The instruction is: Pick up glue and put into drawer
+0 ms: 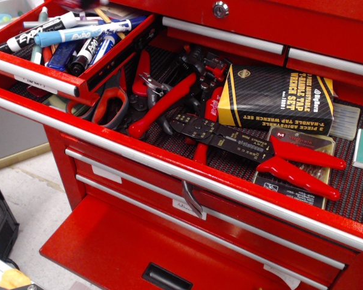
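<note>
Only a blurred bit of the gripper is in view, so whether the jaws are released or clenched cannot be told. The glue can't be picked out with any confidence. The only candidate is a small red piece with pale lettering [213,107], wedged against the left end of the T-handle tap wrench set box [278,99]. It shows no clear nozzle or blue label and may be part of a tool. The upper-left marker drawer [30,77] stands pulled out and is crowded with Expo markers [78,33]; no bottle is visible among them. In the black-lined drawer [357,187], red-handled scissors [109,106], red-handled pliers [163,103] and a crimping tool [230,136] lie tangled together. A lower drawer [109,248] hangs open and looks bare. Judgement: the step in hand is either carrying the glue or placing it off-frame, and the grasp itself is unconfirmed. The next move calls for locating the glue first. If it is held, release it over an open drawer, clear of the markers. If not, reach down between the box and the pliers.
</note>
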Robot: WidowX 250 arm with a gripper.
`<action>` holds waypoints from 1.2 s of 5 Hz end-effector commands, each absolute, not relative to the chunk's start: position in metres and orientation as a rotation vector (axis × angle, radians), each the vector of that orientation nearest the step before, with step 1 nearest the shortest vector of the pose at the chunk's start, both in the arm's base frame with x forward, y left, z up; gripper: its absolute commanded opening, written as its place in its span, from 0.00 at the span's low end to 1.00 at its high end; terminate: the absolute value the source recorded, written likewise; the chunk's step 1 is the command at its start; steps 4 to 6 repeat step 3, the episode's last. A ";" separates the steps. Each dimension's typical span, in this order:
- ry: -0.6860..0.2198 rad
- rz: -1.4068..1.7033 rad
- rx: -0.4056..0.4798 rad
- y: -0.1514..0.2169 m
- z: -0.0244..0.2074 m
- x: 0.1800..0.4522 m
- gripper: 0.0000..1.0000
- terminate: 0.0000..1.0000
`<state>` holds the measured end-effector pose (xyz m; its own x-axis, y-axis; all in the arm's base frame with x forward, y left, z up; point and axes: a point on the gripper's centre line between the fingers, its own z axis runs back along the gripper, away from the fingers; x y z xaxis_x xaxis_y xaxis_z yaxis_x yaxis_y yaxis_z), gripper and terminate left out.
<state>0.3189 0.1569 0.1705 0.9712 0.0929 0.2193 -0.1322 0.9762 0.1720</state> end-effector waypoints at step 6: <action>-0.339 0.074 0.223 0.176 0.189 0.324 1.00 1.00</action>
